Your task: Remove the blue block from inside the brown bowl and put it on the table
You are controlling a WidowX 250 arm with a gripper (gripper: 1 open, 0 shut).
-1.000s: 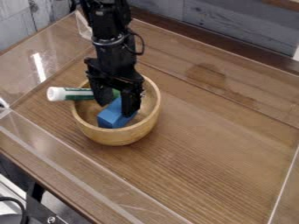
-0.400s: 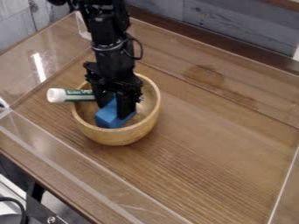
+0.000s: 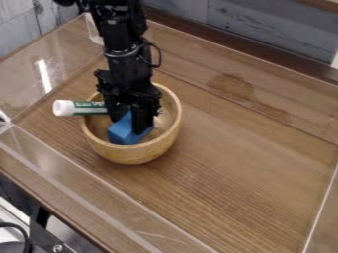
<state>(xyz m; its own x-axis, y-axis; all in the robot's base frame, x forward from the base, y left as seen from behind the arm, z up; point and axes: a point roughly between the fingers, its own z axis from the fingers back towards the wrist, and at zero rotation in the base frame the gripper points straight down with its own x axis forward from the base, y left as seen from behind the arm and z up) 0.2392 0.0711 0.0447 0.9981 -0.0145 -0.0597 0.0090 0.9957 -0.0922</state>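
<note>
The brown bowl [image 3: 133,148] sits on the table [image 3: 251,158], left of centre. Inside it stands the blue block [image 3: 122,131], its lower left part showing below the fingers. My black gripper [image 3: 129,115] reaches straight down into the bowl, and its fingers are shut on the blue block's upper part. The block still rests low in the bowl. The arm rises from the gripper toward the top of the view.
A green-and-white marker [image 3: 77,106] lies across the bowl's left rim, sticking out to the left. Clear acrylic walls [image 3: 79,212] run along the table's front and left edges. A grey plank wall stands behind.
The gripper has dropped slightly deeper into the bowl and its fingers have closed on the blue block. Bowl and marker have not moved.
</note>
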